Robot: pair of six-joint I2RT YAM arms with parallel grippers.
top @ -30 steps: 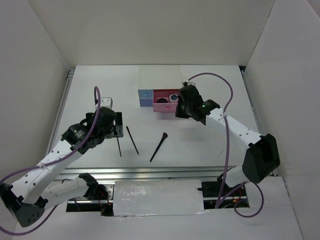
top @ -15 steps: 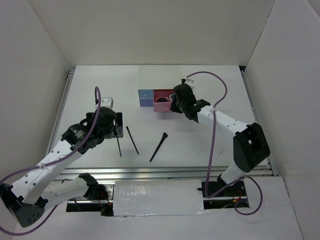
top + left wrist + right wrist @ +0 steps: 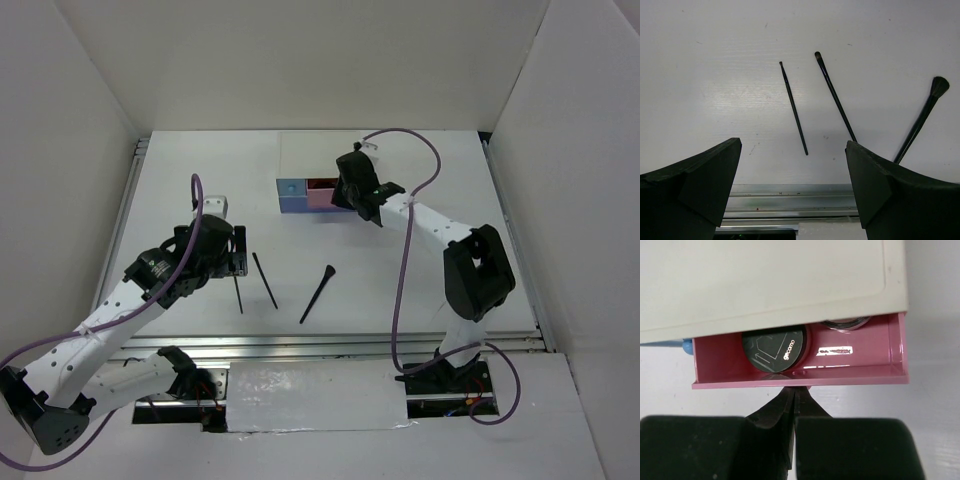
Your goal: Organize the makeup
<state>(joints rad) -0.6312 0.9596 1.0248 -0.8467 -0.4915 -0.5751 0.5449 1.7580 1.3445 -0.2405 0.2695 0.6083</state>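
Two thin black brushes [image 3: 238, 292] [image 3: 265, 280] and a flared black brush [image 3: 318, 294] lie on the table. In the left wrist view they are the thin brushes and the flared brush [image 3: 922, 120]. My left gripper [image 3: 235, 262] is open and empty just left of them. Two round black compacts [image 3: 774, 347] [image 3: 844, 321] lie in the pink drawer [image 3: 855, 375], partly under the white box [image 3: 765, 280]. My right gripper [image 3: 796, 388] is shut, its tips against the drawer's front. No lipstick tubes are in view.
The white box [image 3: 312, 155] stands at the back centre, with a blue drawer [image 3: 291, 195] left of the pink one [image 3: 318, 192]. A metal rail [image 3: 790, 197] runs along the table's near edge. White walls enclose the sides and back.
My right gripper has moved back and left against the pink drawer, and the drawer has slid most of the way into the box. The left arm has not moved.
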